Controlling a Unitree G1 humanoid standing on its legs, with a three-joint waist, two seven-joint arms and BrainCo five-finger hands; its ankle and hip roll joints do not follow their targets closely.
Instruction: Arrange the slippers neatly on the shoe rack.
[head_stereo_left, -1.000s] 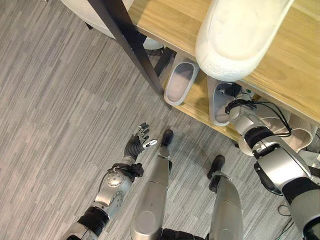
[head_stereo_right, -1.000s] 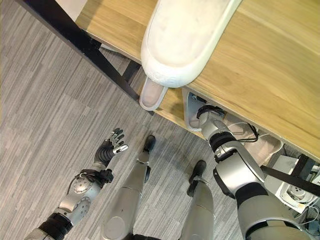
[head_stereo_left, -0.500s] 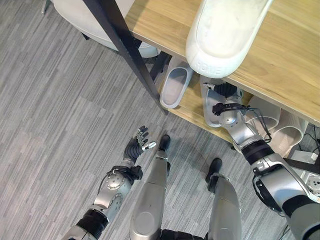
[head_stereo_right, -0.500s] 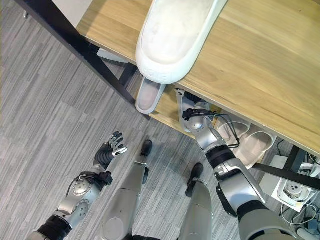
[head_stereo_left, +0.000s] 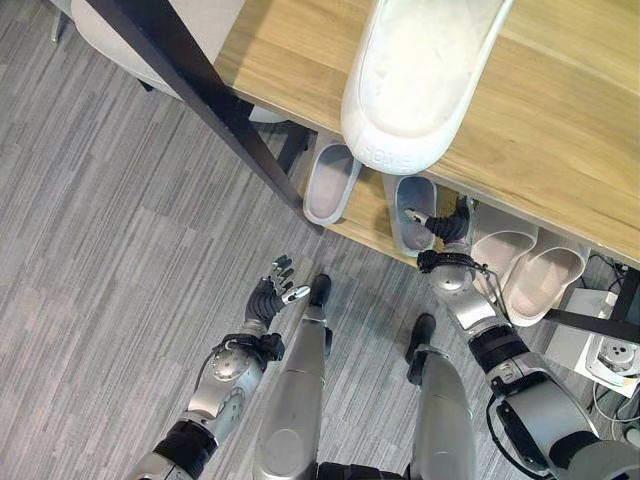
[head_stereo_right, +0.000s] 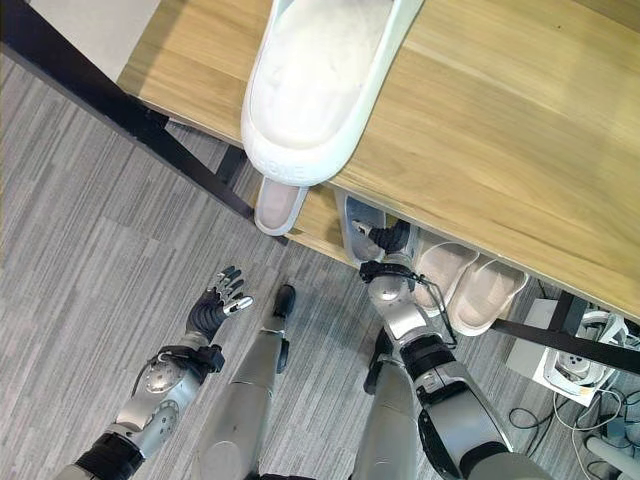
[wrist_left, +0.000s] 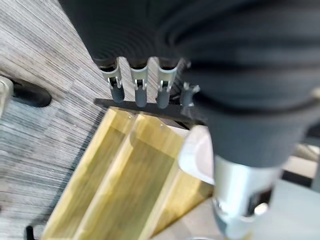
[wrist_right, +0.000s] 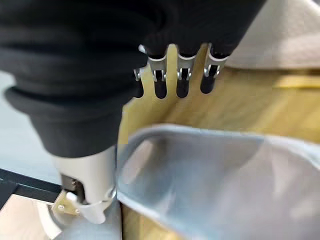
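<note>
A pale grey slipper lies on the lower shelf of the wooden shoe rack, centre of the frame. The right robot hand hovers open at its near rim. To its left sits another grey slipper; to its right, a beige pair. A large white slipper overhangs the top shelf's edge. The left robot hand hovers over the striped grey floor at lower left, fingers loosely spread.
</note>
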